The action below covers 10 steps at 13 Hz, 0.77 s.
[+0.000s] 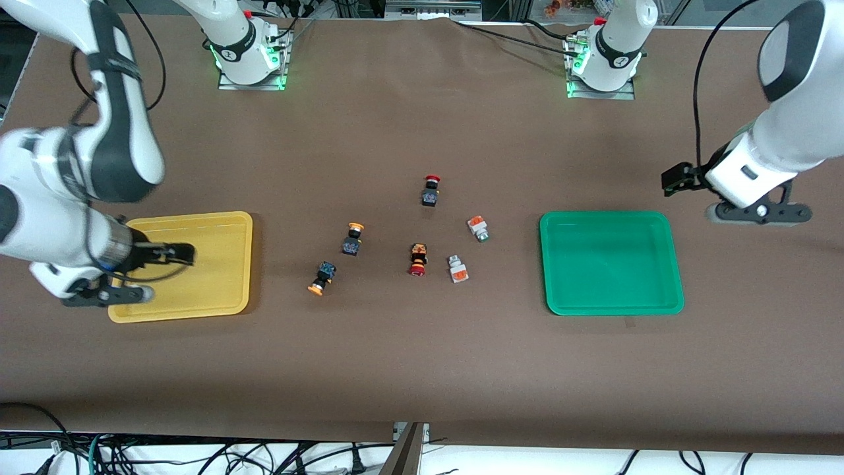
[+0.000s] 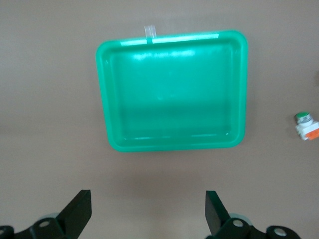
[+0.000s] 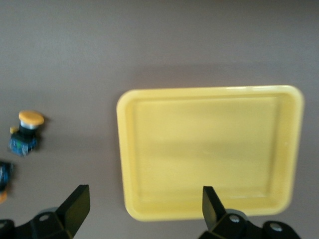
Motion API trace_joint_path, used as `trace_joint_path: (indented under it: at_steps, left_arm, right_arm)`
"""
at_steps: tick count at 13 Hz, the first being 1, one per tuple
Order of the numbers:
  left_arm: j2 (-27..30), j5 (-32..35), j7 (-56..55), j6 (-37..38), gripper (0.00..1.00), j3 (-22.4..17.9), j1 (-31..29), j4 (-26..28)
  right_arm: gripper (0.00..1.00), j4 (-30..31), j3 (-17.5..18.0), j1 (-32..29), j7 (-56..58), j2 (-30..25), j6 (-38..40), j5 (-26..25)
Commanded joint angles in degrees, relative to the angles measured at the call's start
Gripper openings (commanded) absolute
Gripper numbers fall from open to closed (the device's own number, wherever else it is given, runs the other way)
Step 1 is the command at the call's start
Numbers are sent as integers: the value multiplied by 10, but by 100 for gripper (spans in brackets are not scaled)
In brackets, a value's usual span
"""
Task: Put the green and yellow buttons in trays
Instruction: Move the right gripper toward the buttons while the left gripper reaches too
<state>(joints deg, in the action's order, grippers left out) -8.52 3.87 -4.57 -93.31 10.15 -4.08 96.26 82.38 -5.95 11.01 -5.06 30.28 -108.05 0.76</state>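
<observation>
Two yellow-capped buttons (image 1: 355, 237) (image 1: 321, 277) and two white-bodied green-tipped buttons (image 1: 478, 227) (image 1: 457, 268) lie on the table between the trays. The yellow tray (image 1: 217, 264) and the green tray (image 1: 610, 260) are both empty. My right gripper (image 1: 179, 253) is open and empty over the yellow tray (image 3: 209, 149); its wrist view (image 3: 144, 204) also shows a yellow-capped button (image 3: 27, 132). My left gripper (image 1: 674, 179) is open and empty over bare table beside the green tray (image 2: 172, 89); its wrist view (image 2: 148, 209) also shows one green-tipped button (image 2: 305, 125).
Two dark-bodied switches with red caps lie among the buttons, one (image 1: 430, 190) farther from the front camera and one (image 1: 417, 258) beside the nearer green-tipped button. A brown cloth covers the table. The arms' bases stand along the table's back edge.
</observation>
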Motion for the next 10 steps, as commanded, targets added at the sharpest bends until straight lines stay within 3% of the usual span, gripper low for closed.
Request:
trace_joint_path:
  at_steps: [1, 3, 5, 7, 10]
  left_arm:
    - [-32, 8, 5, 25, 100, 1, -1, -19]
    - [-39, -1, 8, 28, 100, 2, 0, -20]
    - [-56, -88, -16, -2, 100, 8, 0, -12]
    - [-75, -111, -99, -27, 100, 18, 13, -3]
    - [-93, -111, -243, -99, 100, 28, 77, 32]
  right_arm:
    - [100, 9, -4, 51, -114, 42, -69, 7]
    - [100, 15, -4, 89, -188, 72, -117, 7]
    - [100, 14, -4, 123, -262, 93, -152, 7]
    - [100, 13, -5, 148, -309, 115, -190, 7]
    - [100, 14, -4, 169, -363, 144, -227, 7]
